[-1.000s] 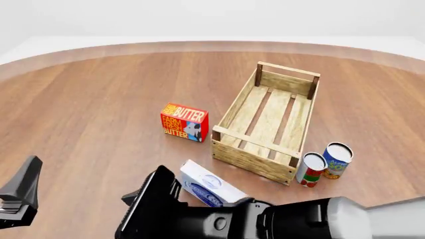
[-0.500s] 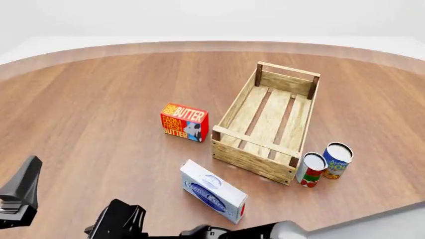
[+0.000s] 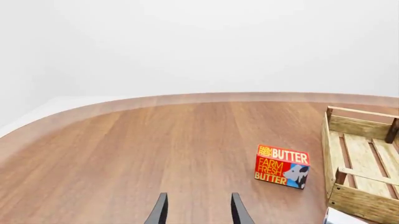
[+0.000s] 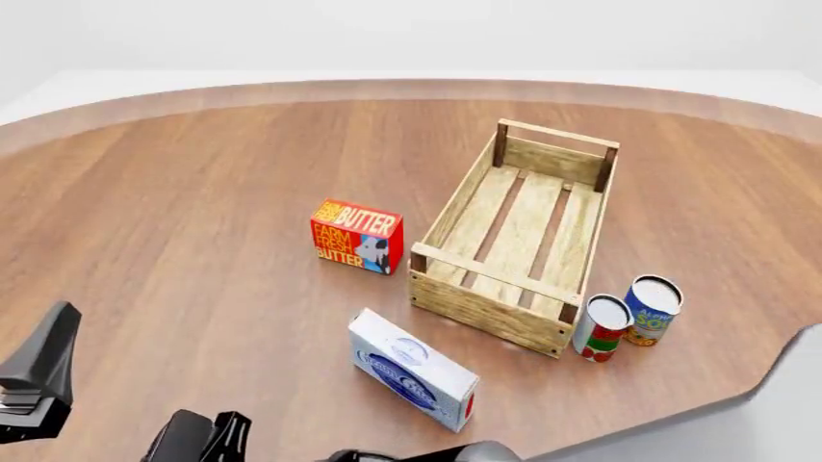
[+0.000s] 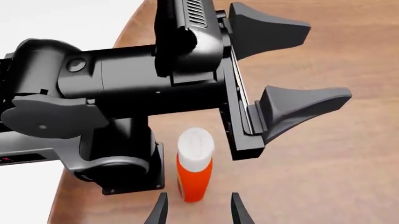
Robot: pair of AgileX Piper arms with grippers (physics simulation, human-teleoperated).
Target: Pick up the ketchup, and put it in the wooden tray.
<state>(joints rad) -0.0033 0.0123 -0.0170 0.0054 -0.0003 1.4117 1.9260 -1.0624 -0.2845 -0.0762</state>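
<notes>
Right gripper [image 5: 195, 210] open, fingers parted, the ketchup [image 5: 194, 166] upright just beyond the fingertips at the table's near edge, beside the left arm's base and not gripped. Left gripper [image 3: 197, 211] also open and empty, above bare table [image 3: 124, 154], with the butter box [image 3: 281, 166] and the wooden tray [image 3: 349, 204] ahead of it. Front view: wooden tray [image 4: 488, 310] empty, butter box [image 4: 356, 236] to its left, white carton [image 4: 411, 370] lying near its front corner, two cans [image 4: 627, 316] at its right front corner.
</notes>
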